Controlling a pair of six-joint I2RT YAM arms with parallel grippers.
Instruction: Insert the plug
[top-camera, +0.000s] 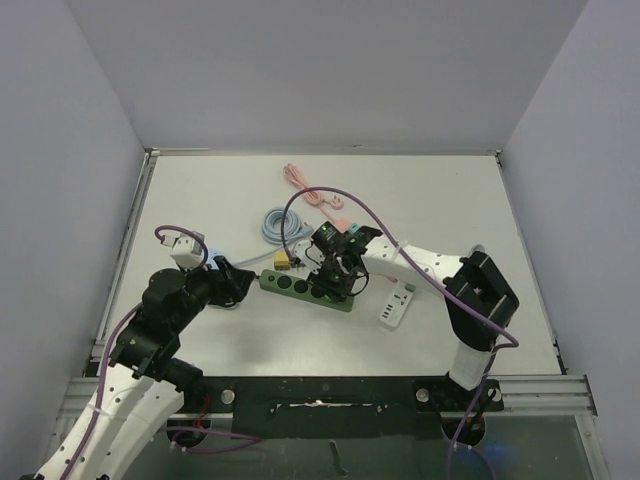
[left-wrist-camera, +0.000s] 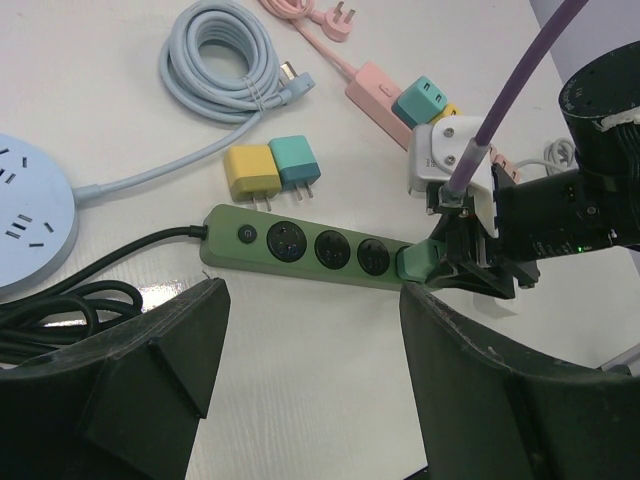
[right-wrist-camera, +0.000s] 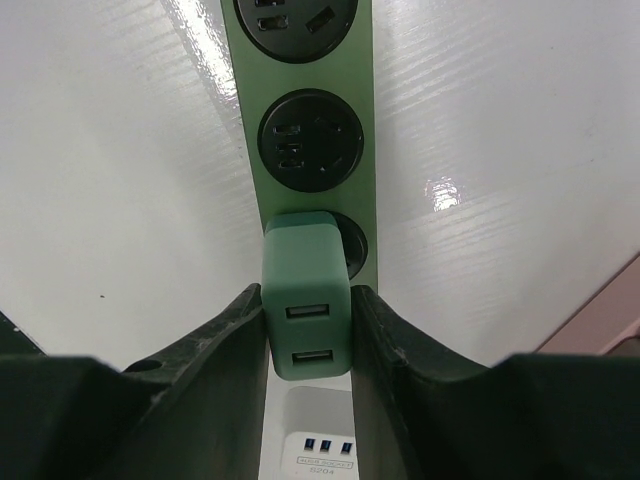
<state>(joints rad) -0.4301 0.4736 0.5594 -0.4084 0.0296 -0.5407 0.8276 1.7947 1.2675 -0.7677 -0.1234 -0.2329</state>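
A green power strip (top-camera: 305, 289) lies in the middle of the table; it also shows in the left wrist view (left-wrist-camera: 300, 246) and the right wrist view (right-wrist-camera: 310, 130). My right gripper (right-wrist-camera: 307, 335) is shut on a green USB charger plug (right-wrist-camera: 306, 295), which sits over the strip's end socket. The same plug (left-wrist-camera: 418, 262) shows at the strip's right end. My left gripper (left-wrist-camera: 310, 370) is open and empty, raised above the table just left of the strip's left end, near its black cord (left-wrist-camera: 110, 255).
A yellow charger (left-wrist-camera: 250, 172) and a teal charger (left-wrist-camera: 296, 160) lie behind the strip. A round blue socket hub (left-wrist-camera: 25, 215), a coiled blue cable (left-wrist-camera: 225, 55), a pink strip (left-wrist-camera: 375, 95) and a white USB socket block (top-camera: 396, 304) lie around.
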